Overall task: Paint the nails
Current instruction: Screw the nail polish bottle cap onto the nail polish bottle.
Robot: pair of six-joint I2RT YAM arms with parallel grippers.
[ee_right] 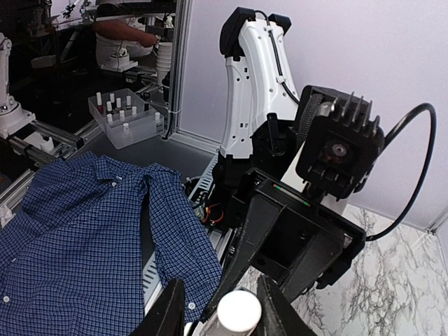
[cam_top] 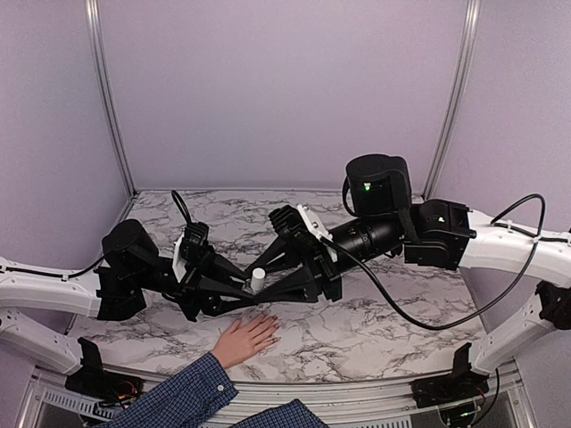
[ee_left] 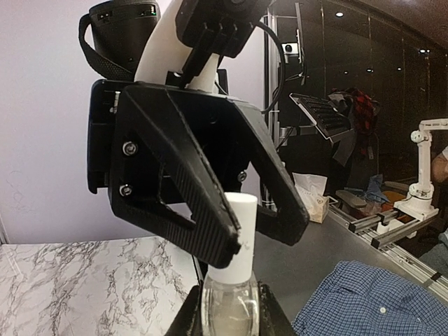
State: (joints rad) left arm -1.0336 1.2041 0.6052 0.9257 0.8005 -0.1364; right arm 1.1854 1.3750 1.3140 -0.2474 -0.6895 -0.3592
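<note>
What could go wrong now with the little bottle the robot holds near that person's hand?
1. The right gripper straddles the white cap with a gap on one side. An off-centre squeeze might tilt the polish bottle in the left gripper.
2. The hand lies close by, so spilled polish could land on skin or the plaid sleeve.

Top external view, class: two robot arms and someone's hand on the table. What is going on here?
The left tool grips a small clear polish bottle over the marble table. The right tool has its fingers either side of the bottle's white cap, with a gap showing, so it is not yet clamped. A person's hand in a blue plaid sleeve lies flat nearby. The cap is on, so painting the nails has not begun.
</note>
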